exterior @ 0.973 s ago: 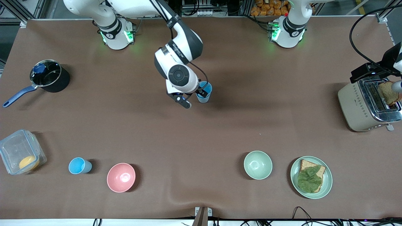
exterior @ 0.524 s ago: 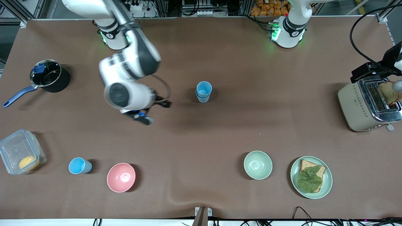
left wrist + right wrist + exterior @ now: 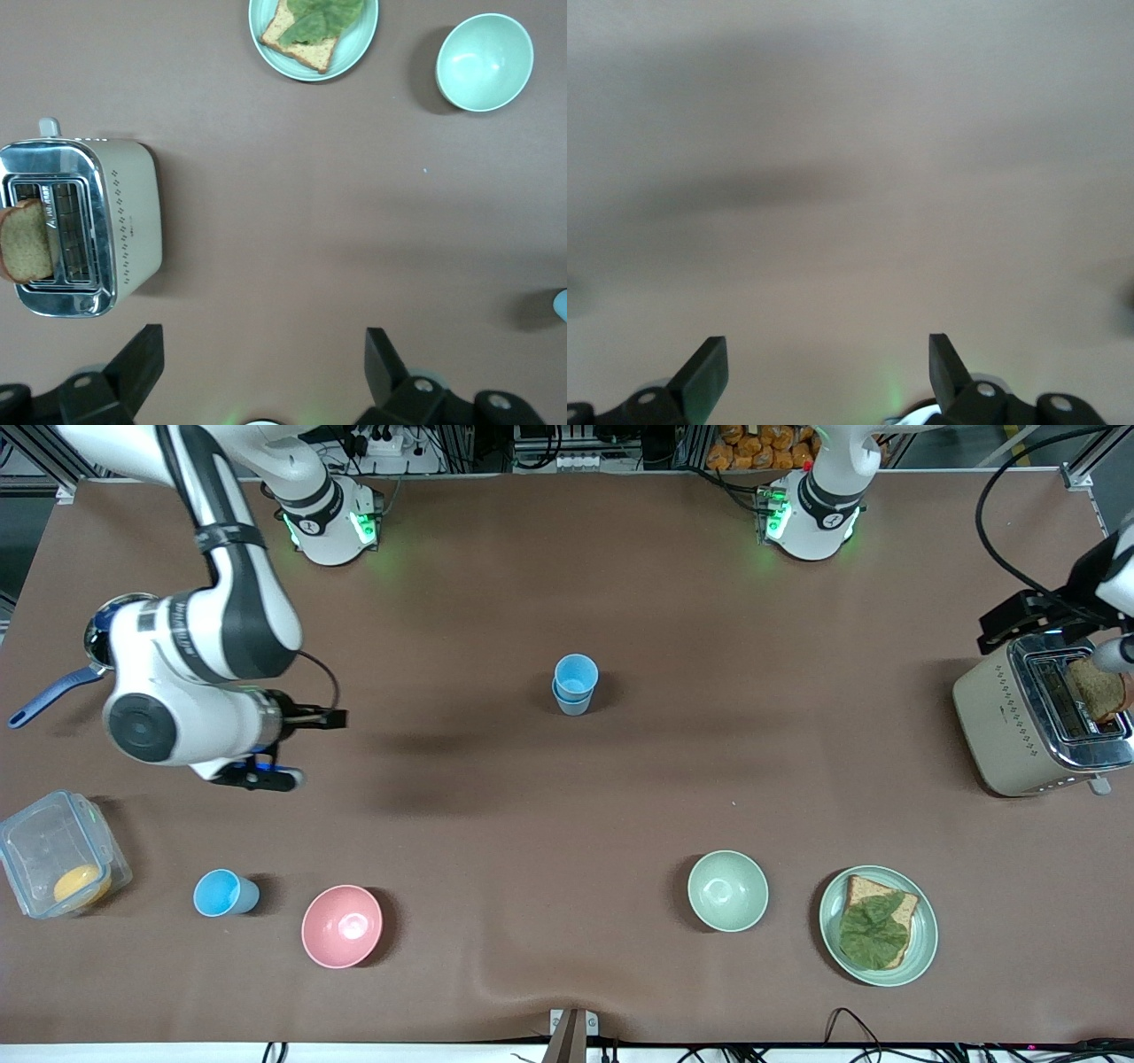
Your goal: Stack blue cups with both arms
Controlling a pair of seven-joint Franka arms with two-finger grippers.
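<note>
The right pincer (image 3: pixel 301 748) hangs spread wide and empty over bare bench (image 3: pixel 567 824) near the saucepan (image 3: pixel 97 642). Mid-bench, the blue cups (image 3: pixel 575 684) sit nested. The left pincer (image 3: pixel 261 354) hovers over the toaster (image 3: pixel 1036 722), splayed, empty.

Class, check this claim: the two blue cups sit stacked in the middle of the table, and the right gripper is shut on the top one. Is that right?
Not quite. The blue cups are stacked mid-table, but the right gripper is open, holds nothing, and sits away toward the right arm's end of the table. The front view shows this; the right wrist view shows its fingers spread.
</note>
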